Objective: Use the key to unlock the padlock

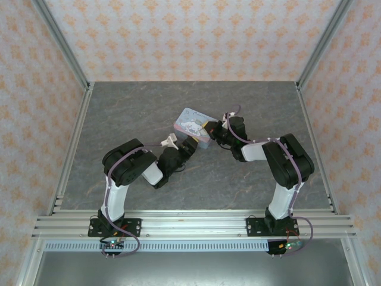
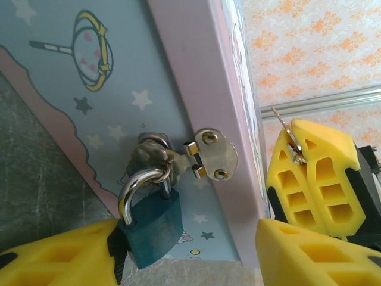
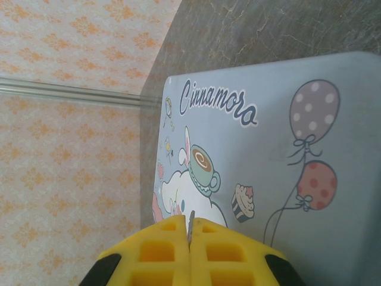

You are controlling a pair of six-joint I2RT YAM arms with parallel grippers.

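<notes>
Teal-blue little padlock (image 2: 152,229), blocky body a bit scuffed, with a shiny curved steel shackle. There's just the one. It hangs by that shackle from the loop of a silver metal hasp (image 2: 209,156) on the side of the tin. From the left wrist camera it sits at roughly 7 o'clock of the hasp plate, and both shackle legs run down into the body.

The left gripper (image 2: 187,256) has its yellow fingers (image 2: 59,259) standing partly apart on either side of the lock, with nothing clamped. The finger at 8 o'clock is right up against the lock body, and the other one is out past the tin's pink edge.

One pale blue cartoon-printed metal tin (image 1: 191,122), lying mid-way across the grey stone-look table (image 1: 119,113). From overhead, the left pincer is at the tin's 6 o'clock and the right one is between 3 and 4.

The right gripper (image 3: 190,229) is pinched tight on the key (image 2: 282,122), a single slim grey metal sliver. In the left wrist shot the key pokes out of the yellow tips toward 11 o'clock, at about 3 o'clock of the hasp and well clear of the lock. So that's two pincers, one lock, one key.
</notes>
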